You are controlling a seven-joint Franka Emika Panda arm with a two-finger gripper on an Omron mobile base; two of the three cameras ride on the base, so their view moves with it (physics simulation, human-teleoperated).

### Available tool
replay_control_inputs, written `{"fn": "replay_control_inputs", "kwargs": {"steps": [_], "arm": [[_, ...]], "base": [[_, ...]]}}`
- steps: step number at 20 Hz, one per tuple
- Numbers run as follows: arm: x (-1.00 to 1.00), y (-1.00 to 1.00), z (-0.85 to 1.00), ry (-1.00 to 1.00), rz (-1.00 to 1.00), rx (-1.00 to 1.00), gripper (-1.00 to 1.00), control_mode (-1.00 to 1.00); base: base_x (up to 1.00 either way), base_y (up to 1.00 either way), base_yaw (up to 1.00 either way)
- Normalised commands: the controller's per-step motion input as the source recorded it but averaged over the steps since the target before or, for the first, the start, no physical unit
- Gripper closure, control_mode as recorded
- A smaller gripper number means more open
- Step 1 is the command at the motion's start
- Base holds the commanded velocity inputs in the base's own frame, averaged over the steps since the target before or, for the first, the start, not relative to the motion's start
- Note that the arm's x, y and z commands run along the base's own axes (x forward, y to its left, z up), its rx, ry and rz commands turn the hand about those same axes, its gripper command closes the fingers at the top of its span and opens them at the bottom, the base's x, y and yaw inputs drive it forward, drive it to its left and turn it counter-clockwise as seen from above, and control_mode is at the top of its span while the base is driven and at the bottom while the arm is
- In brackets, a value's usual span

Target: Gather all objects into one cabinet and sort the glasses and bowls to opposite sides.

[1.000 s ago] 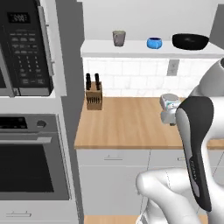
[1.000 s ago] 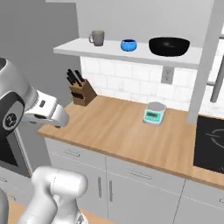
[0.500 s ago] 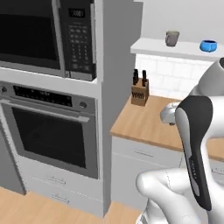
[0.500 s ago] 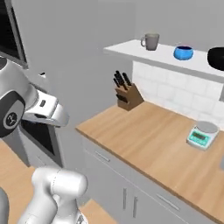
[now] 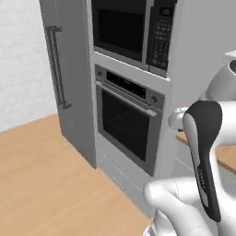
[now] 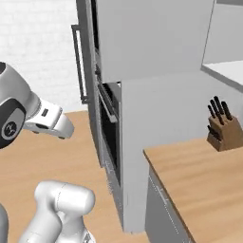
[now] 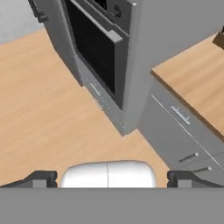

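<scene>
Everything in both base views has slid to the right since a second ago, because the base has turned and the cameras went with it. Back then a shelf with a cup, a blue bowl and a black bowl was up on the wall; now the views face the oven side of the kitchen, and the cups, bowls and cabinet are out of sight, so where they are cannot be told.

Left base view: the oven sits in the middle with a dark glass door. A microwave is right above it. A tall grey door with a long handle is to the left. Wood floor lies in front. The white arm is near, at the right.

Right base view: the arm is at the left. A wood tabletop is at the right. A knife block stands at its far end. The oven is seen from the side, in the middle.

Hand view: the pincer is spread wide and holds nothing. Its two dark tips stand far apart. Below them are the floor, the oven and grey drawers under the tabletop.
</scene>
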Motion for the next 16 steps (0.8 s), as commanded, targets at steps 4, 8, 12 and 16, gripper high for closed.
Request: {"fn": "replay_control_inputs", "kwargs": {"steps": [4,8,12,16], "arm": [[0.0,0.0,0.0,0.0,0.0,0.0,-1.0,1.0],[0.0,0.0,0.0,0.0,0.0,0.0,-1.0,1.0],[0.0,0.0,0.0,0.0,0.0,0.0,-1.0,1.0],[0.0,0.0,0.0,0.0,0.0,0.0,-1.0,1.0]], "base": [[0.0,0.0,0.99],[0.0,0.11,0.94],[-0.01,0.0,1.0],[0.0,0.03,0.97]]}}
